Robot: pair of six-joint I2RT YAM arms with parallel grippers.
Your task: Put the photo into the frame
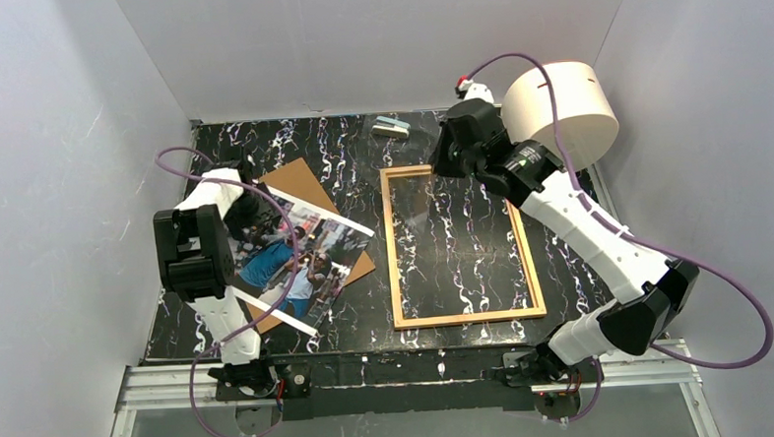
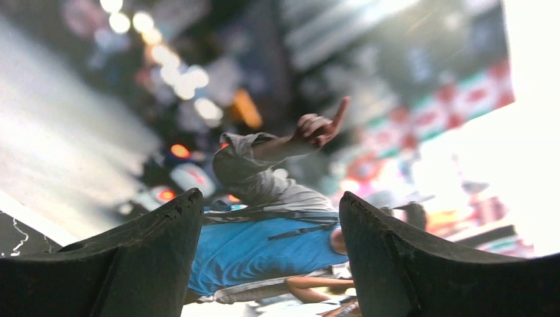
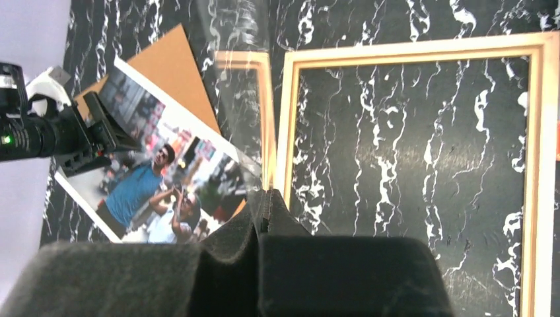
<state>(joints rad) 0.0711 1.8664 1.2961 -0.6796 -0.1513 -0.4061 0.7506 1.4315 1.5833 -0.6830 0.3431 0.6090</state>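
Note:
The photo point(image 1: 311, 256) lies face up on the left of the table, partly on a brown cardboard board point(image 1: 298, 178). It fills the left wrist view point(image 2: 277, 165) and shows in the right wrist view point(image 3: 158, 178). My left gripper point(image 2: 271, 205) is open and empty, close over the photo's far left part, jaws wide apart. The light-wood frame point(image 1: 391, 248) lies flat at mid table, marble showing through it. My right gripper point(image 3: 264, 198) is shut on the edge of a clear glass pane point(image 3: 241, 86), held tilted above the frame's far left corner point(image 3: 287, 132).
A white cylindrical roll point(image 1: 561, 107) stands at the back right behind the right arm. A small pale green object point(image 1: 392, 128) lies at the back centre. White walls close in the table on three sides.

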